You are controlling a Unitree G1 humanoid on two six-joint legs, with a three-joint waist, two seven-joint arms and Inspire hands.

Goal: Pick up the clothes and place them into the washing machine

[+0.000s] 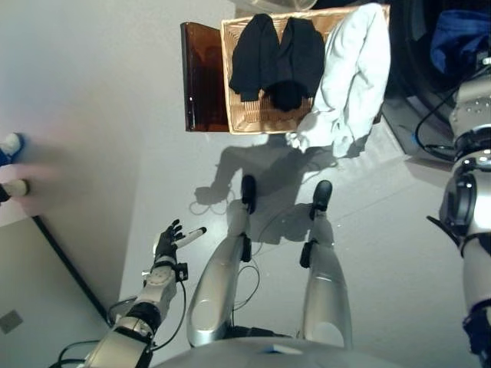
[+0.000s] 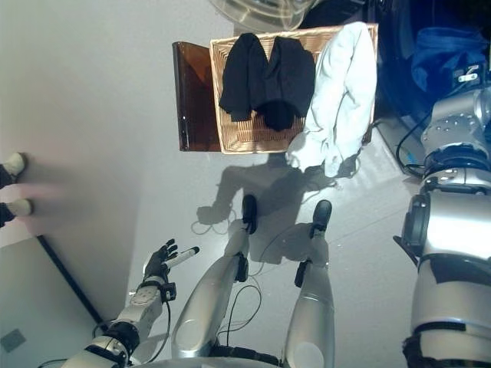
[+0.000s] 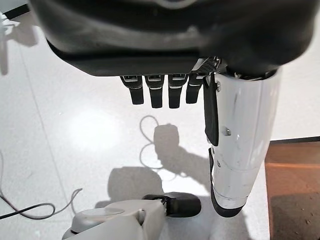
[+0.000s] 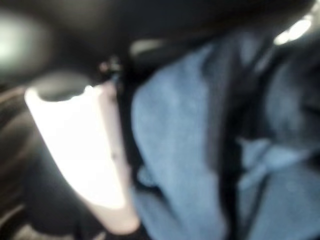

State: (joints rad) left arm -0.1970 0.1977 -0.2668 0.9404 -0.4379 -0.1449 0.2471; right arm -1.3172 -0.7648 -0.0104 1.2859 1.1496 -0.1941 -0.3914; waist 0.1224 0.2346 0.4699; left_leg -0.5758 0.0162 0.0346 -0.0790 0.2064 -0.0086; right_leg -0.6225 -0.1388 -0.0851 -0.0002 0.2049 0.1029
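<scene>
Blue cloth [image 4: 200,150] inside the washer [image 2: 399,69]: soft, limp, best bunched; right hand's grasp unclear; left hand [image 1: 166,240] relaxed, empty

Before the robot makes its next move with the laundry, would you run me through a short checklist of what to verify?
1. Blue garment inside the washing machine drum: ok, it lies in the opening.
2. Right hand let go of the blue garment: cannot tell, the wrist view shows the thumb against the cloth, the rest hidden.
3. Clothes left in the wicker basket: not ok, a black garment and a white garment hang over it.
4. Left hand free: ok, fingers relaxed, holding nothing, low at the robot's left.
5. Person at the left edge: ok, far from both arms.
</scene>
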